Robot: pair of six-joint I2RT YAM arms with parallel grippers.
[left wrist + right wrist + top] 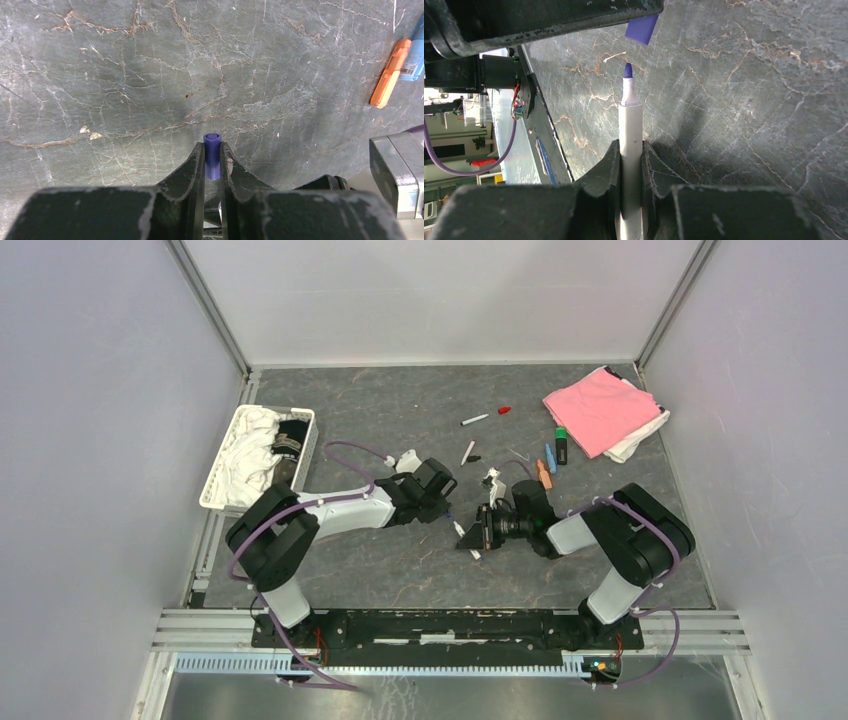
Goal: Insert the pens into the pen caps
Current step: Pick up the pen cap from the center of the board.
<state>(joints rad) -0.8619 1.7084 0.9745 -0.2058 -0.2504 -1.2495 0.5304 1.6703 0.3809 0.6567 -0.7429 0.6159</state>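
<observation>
pinched mid-barrel in the right gripper (630, 152) over the near desk (400, 580): thin white pen (630, 120), seems light, stiff, slick. pinched in the left gripper (212, 152), just off its tip: tiny purple cap (212, 144).

Left gripper (449, 512) facing right gripper (468, 540) mid-table, white pen (459, 529) in the right, pink cloth (598, 408) far right, white basket (219, 462) far left.
</observation>
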